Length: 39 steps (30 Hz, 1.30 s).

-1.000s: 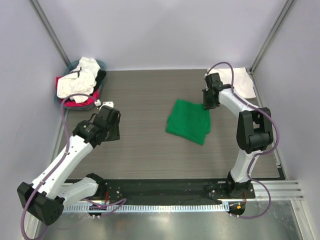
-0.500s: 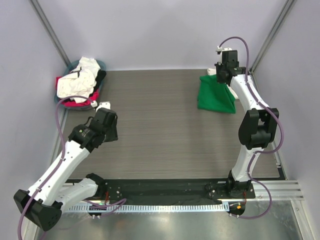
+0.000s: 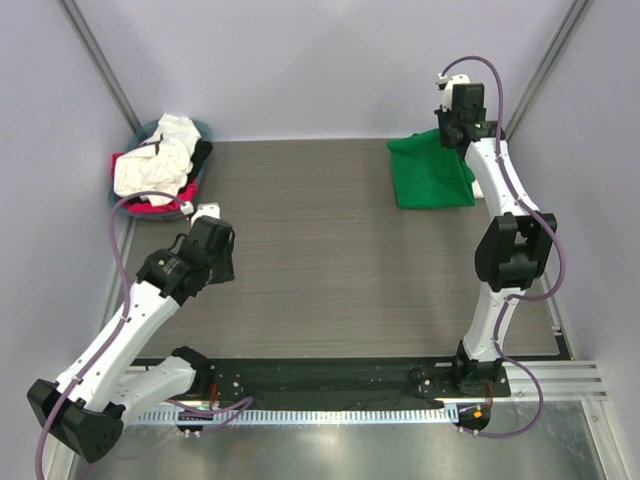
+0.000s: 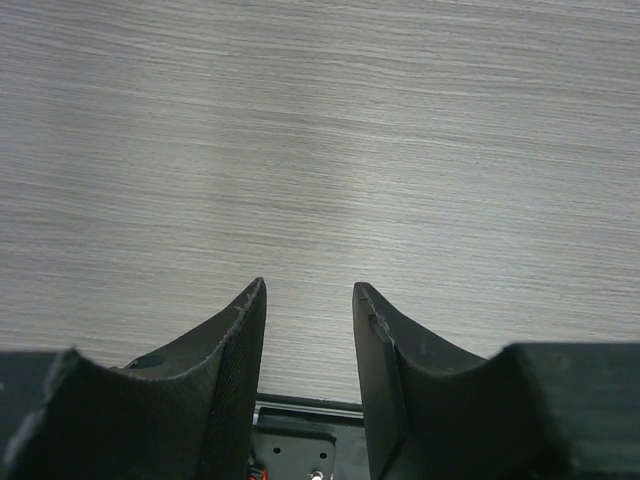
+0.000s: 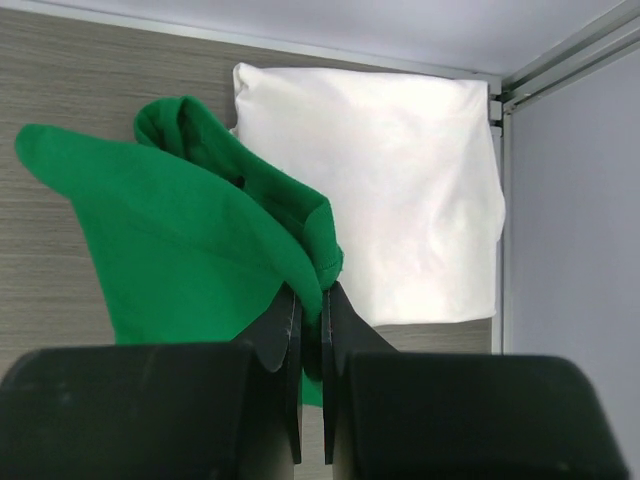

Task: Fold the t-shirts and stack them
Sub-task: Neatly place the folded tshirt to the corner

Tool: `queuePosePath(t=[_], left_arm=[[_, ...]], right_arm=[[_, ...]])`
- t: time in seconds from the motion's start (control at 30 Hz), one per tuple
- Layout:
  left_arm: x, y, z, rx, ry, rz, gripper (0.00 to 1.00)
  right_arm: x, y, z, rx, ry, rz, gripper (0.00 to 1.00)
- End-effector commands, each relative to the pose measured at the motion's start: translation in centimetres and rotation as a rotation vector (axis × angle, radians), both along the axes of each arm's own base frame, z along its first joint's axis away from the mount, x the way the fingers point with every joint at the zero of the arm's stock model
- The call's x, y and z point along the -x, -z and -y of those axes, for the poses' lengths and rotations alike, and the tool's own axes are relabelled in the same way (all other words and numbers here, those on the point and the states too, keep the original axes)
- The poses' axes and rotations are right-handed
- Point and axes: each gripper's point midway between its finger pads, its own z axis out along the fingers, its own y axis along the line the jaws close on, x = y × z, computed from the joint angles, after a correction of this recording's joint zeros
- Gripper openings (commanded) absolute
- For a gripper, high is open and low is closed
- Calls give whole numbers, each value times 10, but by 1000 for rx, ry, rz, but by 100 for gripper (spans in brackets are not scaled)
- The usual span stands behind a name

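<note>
Right tool (image 5: 308, 300) pinches green t-shirt (image 5: 170, 240); left tool (image 4: 310, 290) hangs partly open.

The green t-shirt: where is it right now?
In the top view the green t-shirt is at the far right corner of the table, pinched in the right gripper, just left of the folded white t-shirt.

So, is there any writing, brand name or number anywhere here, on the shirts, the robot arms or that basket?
No text can be read in any view.
green t-shirt: plain, no print or tag showing.
white t-shirt: plain, no print showing.
basket: no label visible.
left arm and right arm: no legible markings; anything on them is too small to tell.
</note>
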Motion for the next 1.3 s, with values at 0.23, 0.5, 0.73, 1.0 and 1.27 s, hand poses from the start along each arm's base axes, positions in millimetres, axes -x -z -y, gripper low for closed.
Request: queuePosePath(t=[0.23,0.5,0.73,1.0,1.27], left_arm=[[-8,-3,-2,-3,-29,31,40],[-8,-2,-2,-6,-33,33,40],[-8,0,-3,-12,-35,23,39],[-8,0,-3,-13,-37,22,38],[-8,-1,-3,-10,-41,28,38]], right_arm=[[-9,-68,20,6,13,178,1],[-3,-82,30,-53,-1,201,1],[11,-113,22,-104,-44,260,1],[28,-139,1,-170,-130,296,1],[42,-151,-1,-167,-149,309,1]])
